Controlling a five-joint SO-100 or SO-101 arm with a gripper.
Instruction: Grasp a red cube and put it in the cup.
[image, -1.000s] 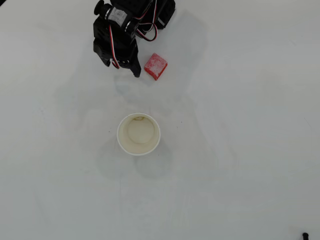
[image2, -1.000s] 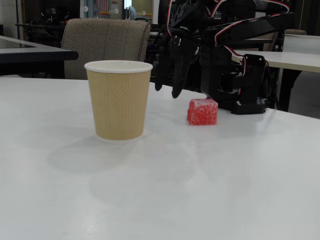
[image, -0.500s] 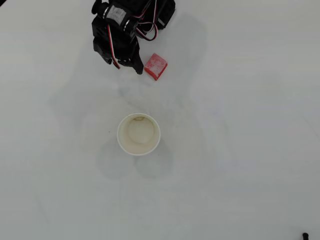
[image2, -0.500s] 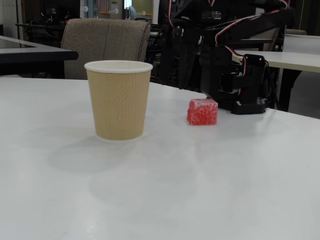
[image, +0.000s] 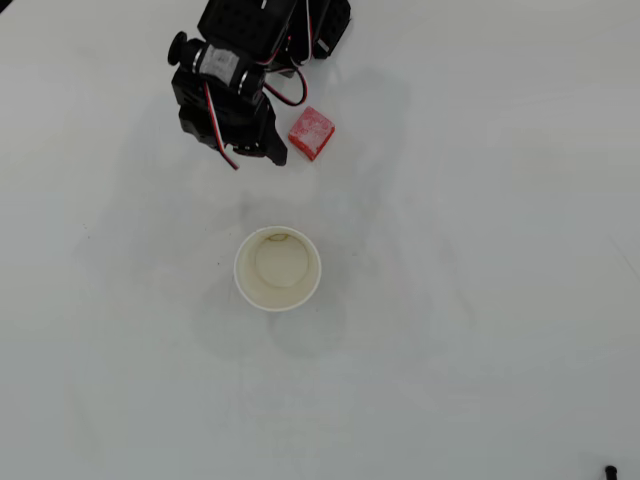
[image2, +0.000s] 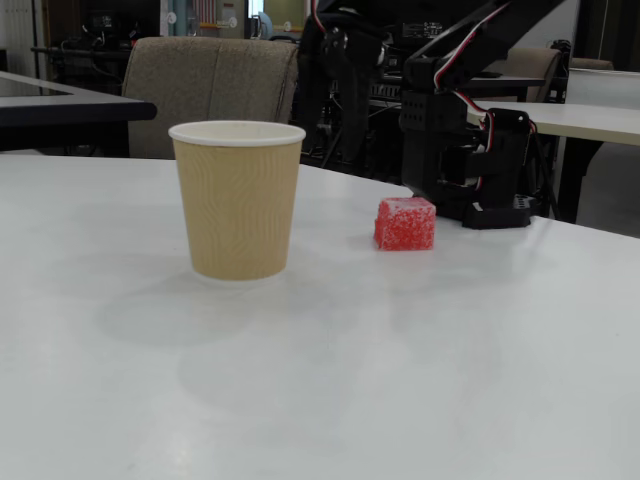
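The red cube lies on the white table, up and to the right of the cup in the overhead view. The cup stands upright and looks empty. In the fixed view the cube sits to the right of the cup. My black gripper hangs low over the table just left of the cube in the overhead view, a small gap from it. In the fixed view the gripper is behind and to the left of the cube. No gap shows between its jaws and it holds nothing.
The white table spreads around the cup on all sides. The arm's base and red wires sit at the top edge of the overhead view. Chairs and other tables stand behind the table in the fixed view.
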